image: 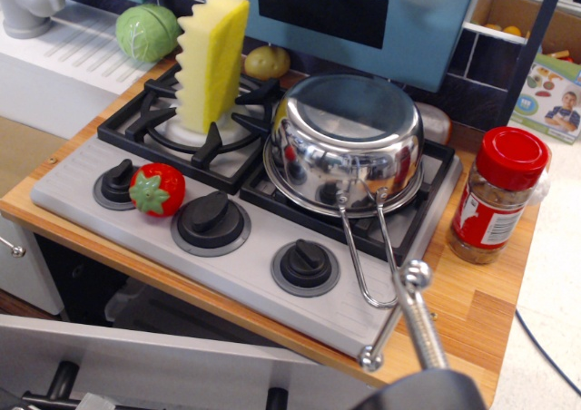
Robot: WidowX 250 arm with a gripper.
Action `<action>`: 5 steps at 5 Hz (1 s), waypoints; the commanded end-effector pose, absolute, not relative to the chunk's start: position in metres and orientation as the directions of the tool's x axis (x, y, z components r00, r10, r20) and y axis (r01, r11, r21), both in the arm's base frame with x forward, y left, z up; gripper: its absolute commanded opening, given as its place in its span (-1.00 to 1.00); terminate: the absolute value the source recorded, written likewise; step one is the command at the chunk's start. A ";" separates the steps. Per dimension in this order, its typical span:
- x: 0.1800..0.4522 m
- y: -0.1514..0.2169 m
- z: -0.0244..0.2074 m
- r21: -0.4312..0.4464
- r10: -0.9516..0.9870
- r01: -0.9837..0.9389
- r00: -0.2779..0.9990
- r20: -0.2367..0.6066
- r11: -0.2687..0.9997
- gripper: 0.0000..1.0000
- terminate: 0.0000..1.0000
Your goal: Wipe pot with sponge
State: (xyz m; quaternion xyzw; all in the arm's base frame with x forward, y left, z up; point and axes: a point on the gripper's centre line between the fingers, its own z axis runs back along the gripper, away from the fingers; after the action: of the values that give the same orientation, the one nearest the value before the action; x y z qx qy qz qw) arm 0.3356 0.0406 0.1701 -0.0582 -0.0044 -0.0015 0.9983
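**Sponge upright on left burner, pot on right burner**

While the stove fills the middle of the view, a green cabbage [147, 31] lies at about 11 o'clock on the pale ridged surface beyond the counter [472, 297]. Next comes a red strawberry toy [157, 189] resting on the grey knob panel between two black knobs. Just behind it, the sponge [211, 58] stands upright on the left burner grate [186, 129], its wavy side facing 9 o'clock. A potato [267, 62] sits behind the grate at 12 o'clock. At centre, the pot [348, 142] rests on the right burner, near the sponge but apart from it, its wire handle [372, 251] pointing toward 6 o'clock over the panel edge. At 3 o'clock a red-lidded spice jar [497, 195] stands on the wooden counter. Only a dark fingertip is in view at the top edge, so I cannot tell whether they are parted or closed.
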 end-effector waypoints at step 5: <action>0.360 0.065 0.128 -0.004 0.004 -0.003 0.987 0.161 1.000 1.00 -1.00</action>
State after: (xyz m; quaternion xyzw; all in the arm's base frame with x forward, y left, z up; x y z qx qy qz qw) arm 0.3581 0.0646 0.1124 -0.0054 -0.0605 0.0010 0.9982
